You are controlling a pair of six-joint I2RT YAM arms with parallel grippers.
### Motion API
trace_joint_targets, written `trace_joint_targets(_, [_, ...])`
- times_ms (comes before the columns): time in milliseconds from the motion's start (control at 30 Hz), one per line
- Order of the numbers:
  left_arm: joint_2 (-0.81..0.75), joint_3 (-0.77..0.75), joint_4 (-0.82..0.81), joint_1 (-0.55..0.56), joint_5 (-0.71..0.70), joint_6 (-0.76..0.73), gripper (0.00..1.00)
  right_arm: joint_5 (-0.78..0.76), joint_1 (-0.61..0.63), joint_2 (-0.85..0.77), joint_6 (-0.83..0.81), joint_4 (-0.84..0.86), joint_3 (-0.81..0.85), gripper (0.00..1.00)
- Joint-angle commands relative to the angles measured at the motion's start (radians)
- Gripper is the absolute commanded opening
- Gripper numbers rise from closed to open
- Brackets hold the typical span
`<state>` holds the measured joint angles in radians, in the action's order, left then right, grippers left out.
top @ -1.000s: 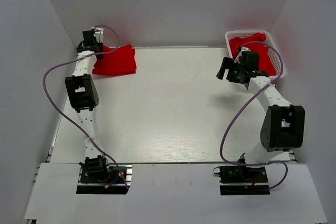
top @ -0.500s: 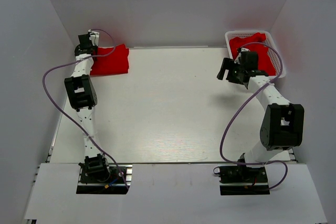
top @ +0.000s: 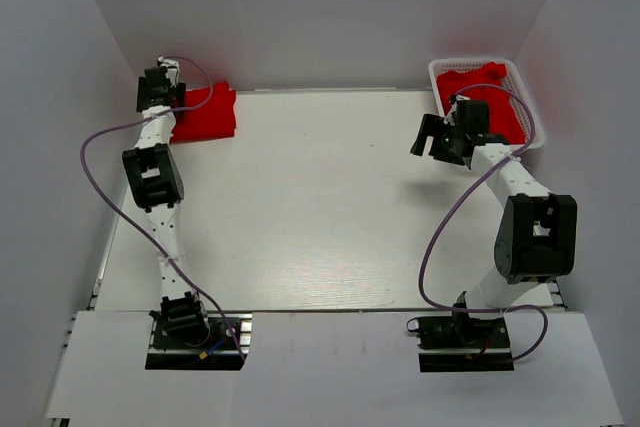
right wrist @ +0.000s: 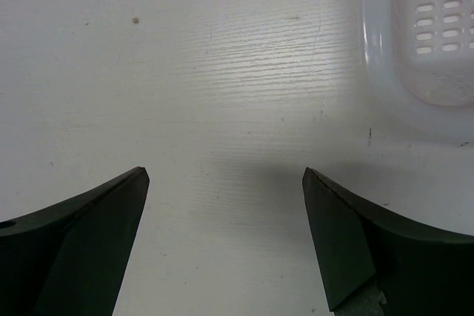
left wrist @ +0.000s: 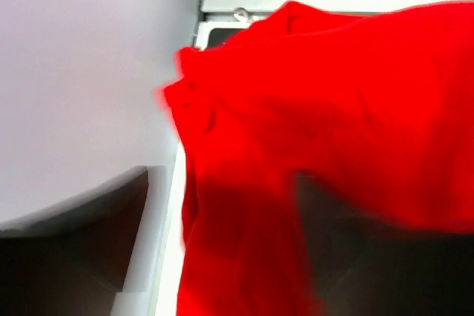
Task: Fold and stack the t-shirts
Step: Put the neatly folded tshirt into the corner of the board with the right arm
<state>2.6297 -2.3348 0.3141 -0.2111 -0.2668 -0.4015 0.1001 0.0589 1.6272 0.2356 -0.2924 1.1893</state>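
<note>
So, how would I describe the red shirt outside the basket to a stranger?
Start from the white table and go to its far left corner, near the back wall. There a red shirt lies directly on the tabletop. The only other red cloth sits heaped inside the white basket at the far right corner.

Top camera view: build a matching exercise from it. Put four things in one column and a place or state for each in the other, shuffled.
Things
1. lone shirt
2. basket
3. heaped shirts
4. right hand

Places or states
A. open, above bare table
B. lying in the far left corner
C. white mesh, in the far right corner
D. inside the basket

Pairs: 1-B, 2-C, 3-D, 4-A
</note>
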Motion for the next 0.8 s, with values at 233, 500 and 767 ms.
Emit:
trace_joint_targets(233, [-0.166, -0.031, 0.032, 0.01, 0.041, 0.151, 1.0, 0.042, 0.001, -0.041, -0.002, 0.021, -0.019, 0.9])
trace_joint_targets(500, [-0.351, 0.04, 0.14, 0.03, 0.216, 0.322, 1.0, 0.076, -0.001, -0.136, -0.004, 0.052, -0.086, 0.9])
trace_joint_targets(767, [-0.509, 0.28, 0.223, 0.223, 0.273, 0.433, 1.0, 0.082, -0.002, -0.239, 0.019, 0.102, -0.206, 0.9])
